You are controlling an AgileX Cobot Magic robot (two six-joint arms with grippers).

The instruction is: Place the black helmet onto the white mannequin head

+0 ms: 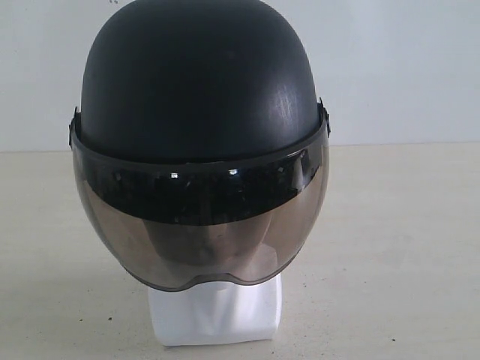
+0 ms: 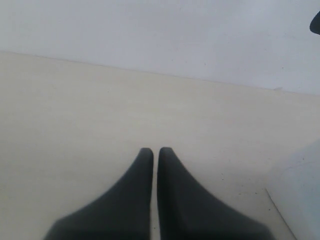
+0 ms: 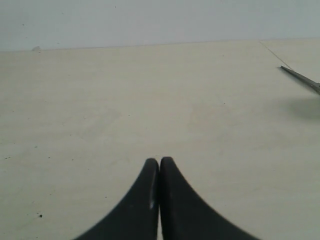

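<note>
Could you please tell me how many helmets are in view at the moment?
1. The black helmet sits on the white mannequin head in the middle of the exterior view, visor down over the face. No other helmet shows in any view.

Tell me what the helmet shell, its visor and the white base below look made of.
Black helmet shell: probably hard plastic, matte, faintly scuffed. Visor: smoky translucent plastic, glossy glints. White mannequin head's base: smooth, likely plastic; overexposed.
</note>
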